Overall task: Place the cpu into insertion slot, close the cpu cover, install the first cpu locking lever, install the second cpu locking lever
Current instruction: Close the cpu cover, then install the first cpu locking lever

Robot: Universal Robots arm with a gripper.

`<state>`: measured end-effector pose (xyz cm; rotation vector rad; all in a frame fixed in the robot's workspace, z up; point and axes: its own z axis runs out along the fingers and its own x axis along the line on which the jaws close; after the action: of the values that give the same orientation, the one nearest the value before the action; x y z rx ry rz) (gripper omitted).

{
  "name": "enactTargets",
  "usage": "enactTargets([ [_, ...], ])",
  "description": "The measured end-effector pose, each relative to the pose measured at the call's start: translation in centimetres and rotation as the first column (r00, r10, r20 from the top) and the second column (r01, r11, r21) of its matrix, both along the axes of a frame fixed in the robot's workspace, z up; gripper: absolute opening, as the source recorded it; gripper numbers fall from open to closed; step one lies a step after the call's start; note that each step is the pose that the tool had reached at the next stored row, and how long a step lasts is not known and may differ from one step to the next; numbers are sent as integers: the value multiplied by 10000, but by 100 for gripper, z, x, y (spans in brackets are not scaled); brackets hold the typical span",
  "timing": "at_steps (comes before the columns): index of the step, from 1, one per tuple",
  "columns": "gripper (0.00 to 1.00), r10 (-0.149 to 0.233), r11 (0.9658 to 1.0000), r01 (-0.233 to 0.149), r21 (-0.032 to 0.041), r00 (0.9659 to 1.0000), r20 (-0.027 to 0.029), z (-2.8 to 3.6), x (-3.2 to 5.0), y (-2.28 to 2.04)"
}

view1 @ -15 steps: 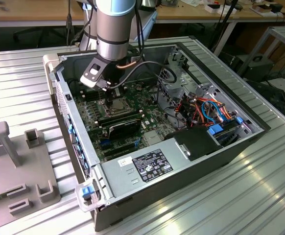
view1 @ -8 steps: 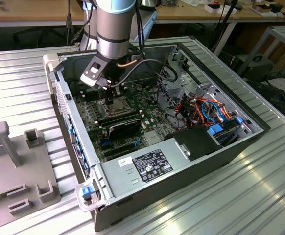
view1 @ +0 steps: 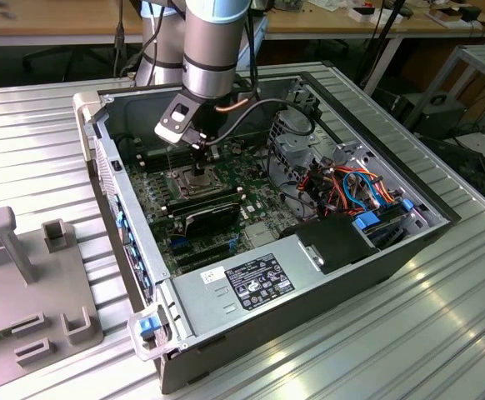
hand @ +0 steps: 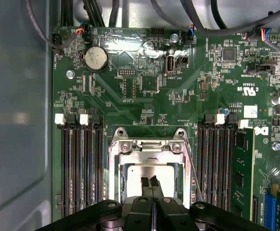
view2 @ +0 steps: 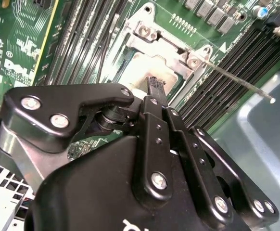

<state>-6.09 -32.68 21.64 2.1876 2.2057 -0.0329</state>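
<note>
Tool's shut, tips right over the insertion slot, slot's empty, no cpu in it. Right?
Not empty. The first wrist view shows the silver top of the cpu seated inside the insertion slot. The rest stands: the tool is shut, with its tips right over the slot.

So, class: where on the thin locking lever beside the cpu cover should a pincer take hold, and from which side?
Near the free end of the locking lever, away from its hinge at the cpu cover. It is a thin straight rod slanting out over the memory slots, so coming from above and closing across it looks best.
</note>
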Motion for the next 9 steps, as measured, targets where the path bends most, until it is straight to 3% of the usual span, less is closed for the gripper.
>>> enactTargets([
  [9, 11, 0, 10000, 0, -8, 10000, -1, 0, 1, 0],
])
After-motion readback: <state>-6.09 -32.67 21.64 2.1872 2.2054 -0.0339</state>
